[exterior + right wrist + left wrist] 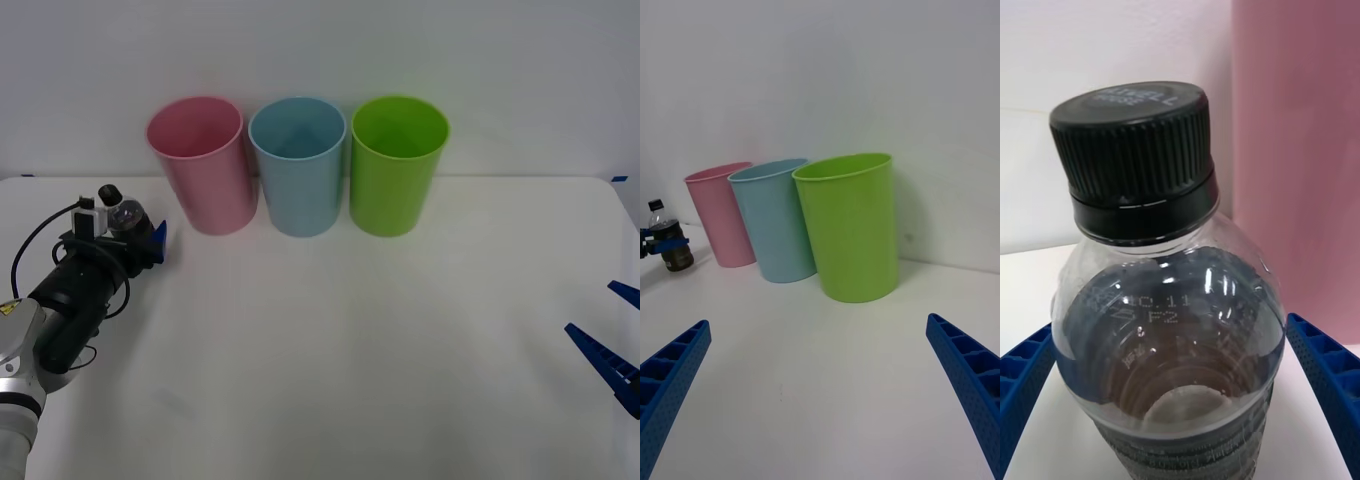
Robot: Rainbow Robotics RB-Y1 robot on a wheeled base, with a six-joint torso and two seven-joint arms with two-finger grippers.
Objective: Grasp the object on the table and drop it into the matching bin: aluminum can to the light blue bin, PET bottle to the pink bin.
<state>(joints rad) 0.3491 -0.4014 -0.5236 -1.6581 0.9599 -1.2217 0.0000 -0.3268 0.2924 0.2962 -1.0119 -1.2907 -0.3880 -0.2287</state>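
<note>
Two blue fingers (1322, 375) of our left end effector (140, 238) sit one on each side of the bottle (1169, 337), not yet gripping its body below the shoulder. We see the bottle upright at the desk's (330, 360) left side, just beside the pink bin (200, 165), and its base rests on the desk. We judge it light but bottom-heavy from the dark liquid in its lower half, with thin, smooth, springy walls that could slip or dent, so a firm hold on the ribbed mid-body, not the black cap (1135, 150), seems best. Beyond the pink bin stand the blue bin (297, 165) and a green bin (398, 165). Our right end effector (615, 345) waits spread and empty at the desk's right edge.
</note>
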